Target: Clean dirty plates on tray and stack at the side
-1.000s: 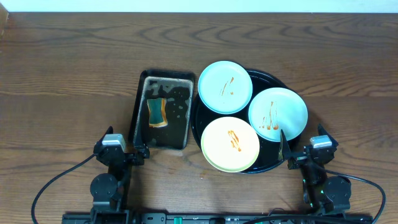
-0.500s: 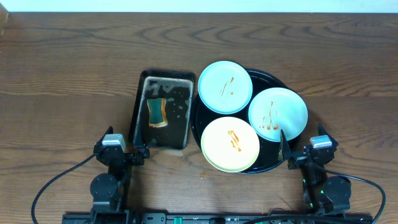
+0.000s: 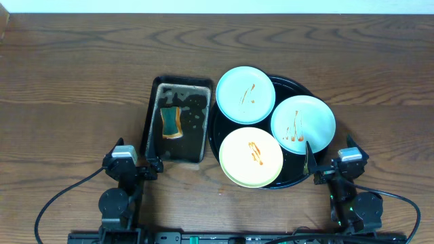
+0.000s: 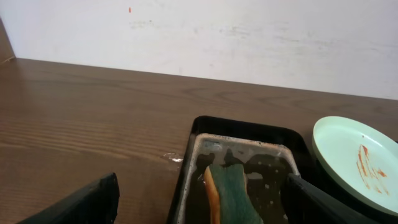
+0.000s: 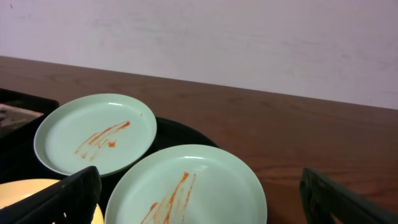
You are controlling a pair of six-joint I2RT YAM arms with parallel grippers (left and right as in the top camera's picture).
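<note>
I judge nothing is cleaned yet. Right of centre in the overhead view, the tray (image 3: 296, 85) holds all three: upper mint plate (image 3: 245, 95), right mint plate (image 3: 303, 123), lower yellow plate (image 3: 251, 156), each streaked. No stack stands beside it. The sponge (image 3: 171, 123) lies untouched in the pan (image 3: 150, 129). My left pincer (image 4: 199, 205) and right pincer (image 5: 202, 199) gape wide, empty.

Sponge (image 3: 171, 123) flat in dark pan (image 3: 151, 118)

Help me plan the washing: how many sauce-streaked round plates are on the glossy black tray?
3. One pale mint-blue plate at the far left of the round black tray, a second mint-blue plate at its right, a pale yellow plate nearest the robot. None hidden.
</note>
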